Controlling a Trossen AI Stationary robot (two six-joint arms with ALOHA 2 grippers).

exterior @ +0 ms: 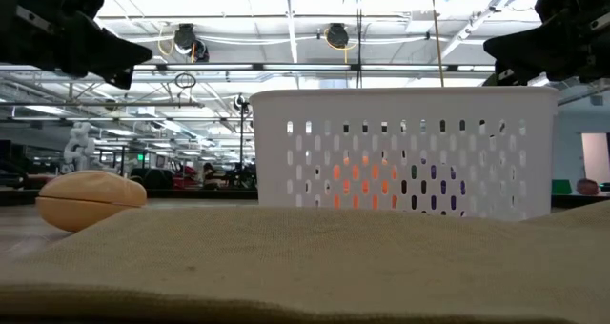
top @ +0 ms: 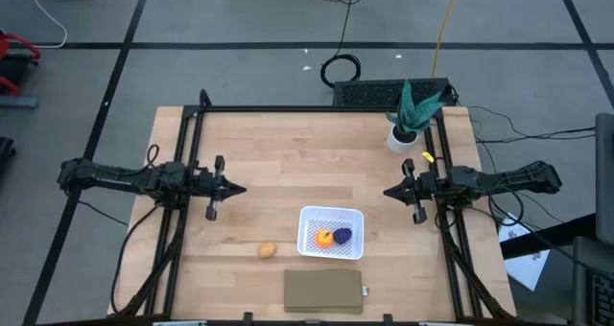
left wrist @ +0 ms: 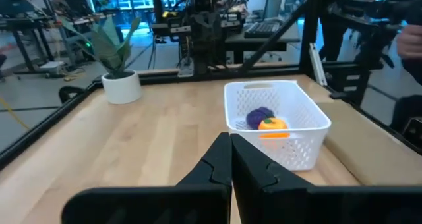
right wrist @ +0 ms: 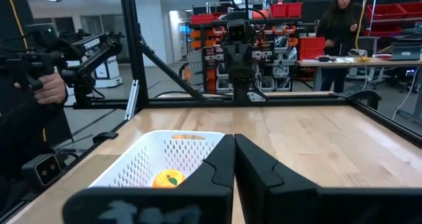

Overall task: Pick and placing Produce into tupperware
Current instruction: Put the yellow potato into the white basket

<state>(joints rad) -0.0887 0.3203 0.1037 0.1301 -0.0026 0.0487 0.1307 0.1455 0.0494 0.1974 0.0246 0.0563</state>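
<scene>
Produce: two of three pieces sat in the white mesh-walled plastic tupperware (top: 309, 242).

The round orange piece (top: 325, 237) and the lumpy dark purple piece (top: 342, 235) lay touching inside it; the tan-brown oval piece (top: 267, 250) rested on the wooden table (top: 269, 163), just beside the container on my left arm's side, so I judged it the remaining pick. My left gripper (top: 236, 189) and right gripper (top: 389, 192) hovered clenched and empty, well apart.

Pale smooth wood table (top: 278, 153); white perforated plastic tupperware (top: 309, 221); matt, coarse-woven tan mat (top: 324, 291)
</scene>
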